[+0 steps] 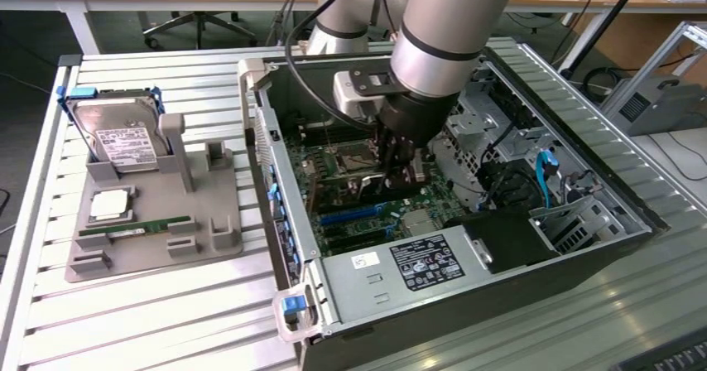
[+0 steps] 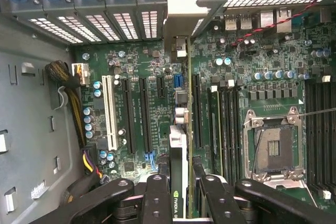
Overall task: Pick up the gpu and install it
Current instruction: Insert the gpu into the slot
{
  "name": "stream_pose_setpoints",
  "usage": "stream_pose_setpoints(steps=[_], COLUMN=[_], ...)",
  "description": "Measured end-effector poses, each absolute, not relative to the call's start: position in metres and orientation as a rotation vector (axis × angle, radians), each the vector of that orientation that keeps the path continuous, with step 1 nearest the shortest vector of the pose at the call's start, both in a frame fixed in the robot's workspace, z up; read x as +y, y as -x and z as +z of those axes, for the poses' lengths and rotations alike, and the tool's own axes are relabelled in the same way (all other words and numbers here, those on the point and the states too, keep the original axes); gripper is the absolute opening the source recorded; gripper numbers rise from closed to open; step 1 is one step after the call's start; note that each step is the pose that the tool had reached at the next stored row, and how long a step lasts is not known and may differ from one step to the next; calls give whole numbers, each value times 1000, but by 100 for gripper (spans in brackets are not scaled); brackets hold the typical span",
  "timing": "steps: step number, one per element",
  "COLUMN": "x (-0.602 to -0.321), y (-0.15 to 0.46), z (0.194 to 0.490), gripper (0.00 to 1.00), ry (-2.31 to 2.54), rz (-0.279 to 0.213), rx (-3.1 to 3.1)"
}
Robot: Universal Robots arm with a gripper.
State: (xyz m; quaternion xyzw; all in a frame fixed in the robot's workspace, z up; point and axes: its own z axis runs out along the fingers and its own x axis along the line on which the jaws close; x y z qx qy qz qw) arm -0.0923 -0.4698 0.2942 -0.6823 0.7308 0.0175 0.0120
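The computer case (image 1: 635,222) lies open on the table (image 1: 144,321), with the parts tray (image 1: 210,214) just beside it on the exterior view's left. On the tray, the hard drive (image 1: 122,139) is at the far end and the memory stick (image 1: 138,228) nearer (a chip (image 1: 111,205) between them). Inside the case the gpu (image 2: 178,150) stands edge-on over the motherboard (image 2: 157,66) — between the fingers of the gripper (image 2: 182,184).

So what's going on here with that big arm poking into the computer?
A grey robot arm reaches into an open grey computer case. Its black gripper is closed on a thin rectangular graphics card, holding it edge-on over the long slots of the green motherboard. Whether the card is seated is unclear. A boxy white-labelled hard drive and a narrow green memory stick sit in a grey holder on the exterior view's left.
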Motion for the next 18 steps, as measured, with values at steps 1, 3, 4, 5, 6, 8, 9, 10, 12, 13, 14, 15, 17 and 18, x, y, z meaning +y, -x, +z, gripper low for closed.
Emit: stream_pose_setpoints(steps=[1,3,4,5,6,8,9,10,12,13,14,15,17,18], x=[-470,-470,-470,-470,-470,-471,-471,-471,-471,-471,-471,-471,-471,-471], y=[93,93,94,94,94,94,94,94,96,96,96,96,97,98], z=[294,294,293,293,293,293,293,293,293,293,293,293,293,293], gripper=[27,27,27,27,27,27,27,27,27,27,27,27,27,27], ry=[2127,2127,2127,2128,2128,2128,2128,2128,2128,2128,2128,2128,2128,2128], rz=[55,55,55,55,55,55,55,55,55,55,55,55,55,55], rx=[2279,2278,2278,2278,2278,2278,2278,2278,2278,2278,2278,2278,2278,2278])
